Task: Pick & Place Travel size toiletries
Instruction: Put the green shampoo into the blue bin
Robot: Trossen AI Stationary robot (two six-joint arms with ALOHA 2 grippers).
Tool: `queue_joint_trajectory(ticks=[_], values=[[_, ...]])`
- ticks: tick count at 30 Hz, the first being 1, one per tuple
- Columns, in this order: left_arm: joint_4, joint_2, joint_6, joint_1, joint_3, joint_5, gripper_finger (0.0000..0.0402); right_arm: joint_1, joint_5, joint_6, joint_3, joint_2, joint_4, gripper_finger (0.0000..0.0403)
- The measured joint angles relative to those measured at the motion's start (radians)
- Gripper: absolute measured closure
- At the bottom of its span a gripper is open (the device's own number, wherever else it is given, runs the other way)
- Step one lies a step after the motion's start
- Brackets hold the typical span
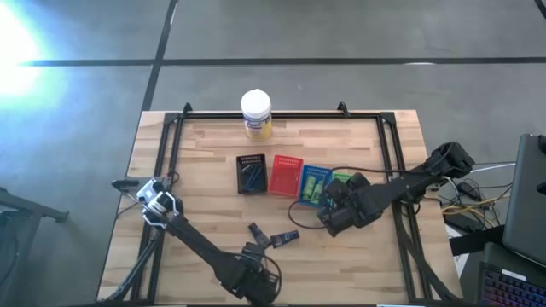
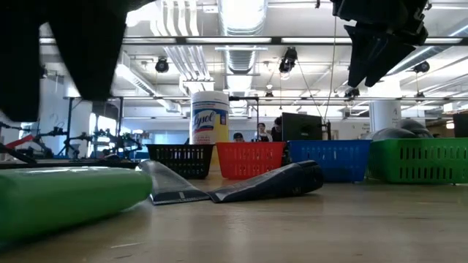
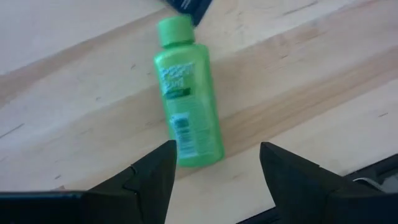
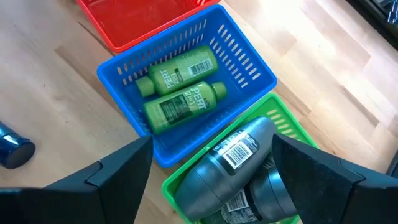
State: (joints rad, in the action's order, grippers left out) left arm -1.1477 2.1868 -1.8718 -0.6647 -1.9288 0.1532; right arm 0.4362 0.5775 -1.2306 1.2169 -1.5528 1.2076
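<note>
A bright green bottle [image 3: 186,93] lies on its side on the wooden table, also seen in the low view [image 2: 66,197]. My left gripper [image 3: 214,168] hangs open just above its bottom end, fingers on either side, touching nothing. Two dark navy packets [image 1: 286,237] [image 1: 256,232] lie flat beyond it. My right gripper [image 4: 211,162] is open above the green tray [image 4: 283,124], where grey bottles [image 4: 233,158] lie. Two green bottles [image 4: 180,68] [image 4: 177,106] lie in the blue tray [image 4: 249,59].
Black [image 1: 251,173], red [image 1: 286,176], blue [image 1: 314,184] and green [image 1: 343,179] trays stand in a row at mid-table. A white-capped yellow jar [image 1: 256,113] stands at the far edge. Bare wood lies at the near left and far right.
</note>
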Motion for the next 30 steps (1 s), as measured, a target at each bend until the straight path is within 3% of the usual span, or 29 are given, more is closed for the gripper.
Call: queue_joint_trajectory(ticks=[8,16,30], values=[[0.017,0.0,-0.002,0.0,0.048,-0.041,0.0165,0.0,0.006,0.001,-0.009,0.0,-0.002,0.0066],[0.139,0.001,-0.008,0.001,0.114,-0.062,0.0164,-0.002,0.01,0.012,-0.03,0.0,-0.001,0.0048],[0.197,-0.002,-0.002,0.012,0.208,-0.058,0.01,-0.002,-0.001,0.027,-0.044,0.0,-0.012,0.0048]])
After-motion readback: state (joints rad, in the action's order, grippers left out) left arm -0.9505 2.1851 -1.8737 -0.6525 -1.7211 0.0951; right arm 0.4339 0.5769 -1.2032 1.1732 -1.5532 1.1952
